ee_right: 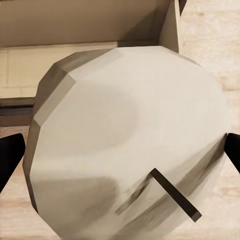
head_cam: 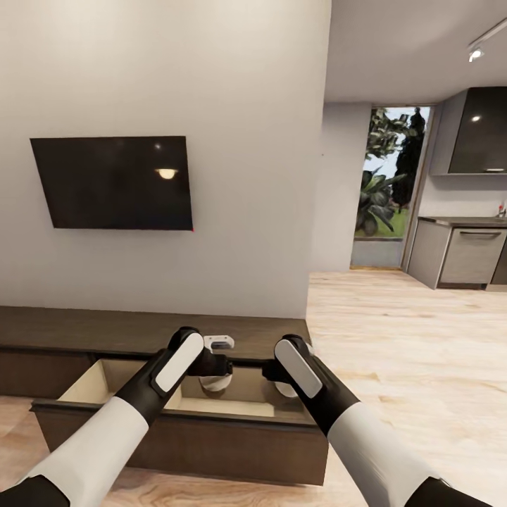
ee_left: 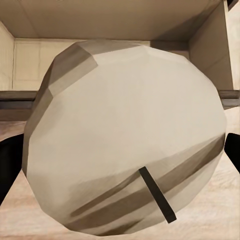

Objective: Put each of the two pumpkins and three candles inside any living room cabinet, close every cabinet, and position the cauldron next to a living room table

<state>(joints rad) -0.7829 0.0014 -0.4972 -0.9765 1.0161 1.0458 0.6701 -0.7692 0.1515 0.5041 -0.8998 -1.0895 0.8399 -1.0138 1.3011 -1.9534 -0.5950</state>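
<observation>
The cabinet (head_cam: 105, 327) runs low along the wall, and its right drawer (head_cam: 183, 436) is pulled open toward me. Both arms reach over that open drawer. My left gripper (head_cam: 215, 374) is shut on a grey-beige candle (head_cam: 215, 384) held above the drawer's inside. In the left wrist view this candle (ee_left: 120, 135) looms large with its dark wick, and black fingers (ee_left: 9, 167) press on either side. My right gripper (head_cam: 282, 382) is shut on a second candle (head_cam: 284, 389), seen close in the right wrist view (ee_right: 125, 140) between its fingers (ee_right: 10, 155). Pumpkins, cauldron and table are out of view.
A black TV (head_cam: 116, 182) hangs on the wall above the cabinet. Light wood floor (head_cam: 408, 338) opens to the right toward a kitchen counter (head_cam: 461, 253) and a glass door (head_cam: 387, 190) with plants behind it.
</observation>
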